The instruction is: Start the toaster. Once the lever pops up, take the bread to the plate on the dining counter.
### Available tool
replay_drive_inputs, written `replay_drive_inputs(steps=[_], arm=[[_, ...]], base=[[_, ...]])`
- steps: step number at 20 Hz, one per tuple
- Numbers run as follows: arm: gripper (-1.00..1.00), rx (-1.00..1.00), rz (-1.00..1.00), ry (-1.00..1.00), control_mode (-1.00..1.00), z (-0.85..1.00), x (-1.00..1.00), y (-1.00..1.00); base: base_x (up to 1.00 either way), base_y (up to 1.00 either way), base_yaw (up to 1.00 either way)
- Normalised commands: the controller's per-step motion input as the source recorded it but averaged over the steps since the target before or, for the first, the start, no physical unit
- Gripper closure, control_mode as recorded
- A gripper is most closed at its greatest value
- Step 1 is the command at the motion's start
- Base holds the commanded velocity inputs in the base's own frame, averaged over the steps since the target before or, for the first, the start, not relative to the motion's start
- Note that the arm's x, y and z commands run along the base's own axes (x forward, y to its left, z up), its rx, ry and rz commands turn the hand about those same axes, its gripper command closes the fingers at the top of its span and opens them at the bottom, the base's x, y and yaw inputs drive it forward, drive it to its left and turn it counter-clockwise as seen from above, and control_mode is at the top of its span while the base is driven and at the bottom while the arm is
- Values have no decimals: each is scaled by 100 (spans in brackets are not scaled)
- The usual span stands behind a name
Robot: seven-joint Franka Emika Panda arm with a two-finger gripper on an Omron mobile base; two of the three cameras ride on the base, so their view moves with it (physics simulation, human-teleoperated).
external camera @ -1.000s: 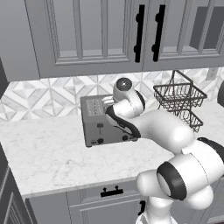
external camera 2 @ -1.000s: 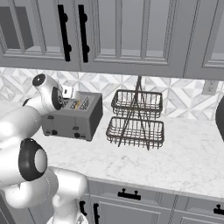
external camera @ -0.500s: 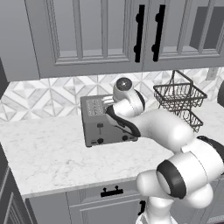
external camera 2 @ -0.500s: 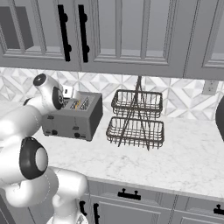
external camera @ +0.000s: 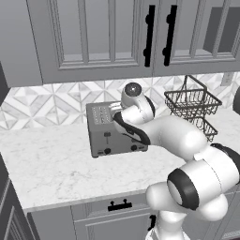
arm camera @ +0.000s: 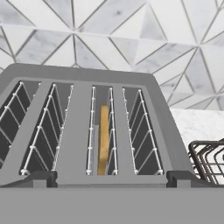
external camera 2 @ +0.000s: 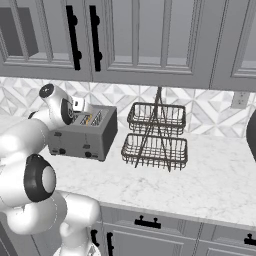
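Observation:
The grey four-slot toaster (external camera: pixel 115 131) stands on the marble worktop by the tiled wall, its levers and knobs facing front; it is also seen as the toaster (external camera 2: pixel 85 134). In the hand view I look down on the toaster (arm camera: pixel 78 92) from just above. The bread (arm camera: pixel 103 140), a golden slice, sits deep in its third slot from the left. My gripper (arm camera: pixel 111 179) hovers open over the toaster's near edge, with nothing between its dark fingertips (arm camera: pixel 41 178), which stand wide either side of the middle slots. The plate and the dining counter are out of view.
A two-tier black wire basket rack (external camera 2: pixel 156 135) stands right of the toaster, and its rim shows as the rack (arm camera: pixel 210 157). Grey wall cabinets (external camera: pixel 117 37) hang above. The worktop's front edge (external camera: pixel 93 197) runs below, over drawers. A dark object (external camera 2: pixel 251 135) sits at the far right.

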Motion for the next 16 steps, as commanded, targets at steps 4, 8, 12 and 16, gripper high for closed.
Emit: replay_drive_inputs(steps=[4,8,12,16], arm=[[-100,0,0,0,-100,0,0,0],[-100,0,0,0,-100,0,0,0],[-100,0,0,0,-100,0,0,0],[-100,0,0,0,-100,0,0,0]], base=[[0,0,0],[0,0,0],[0,0,0],[0,0,0]])
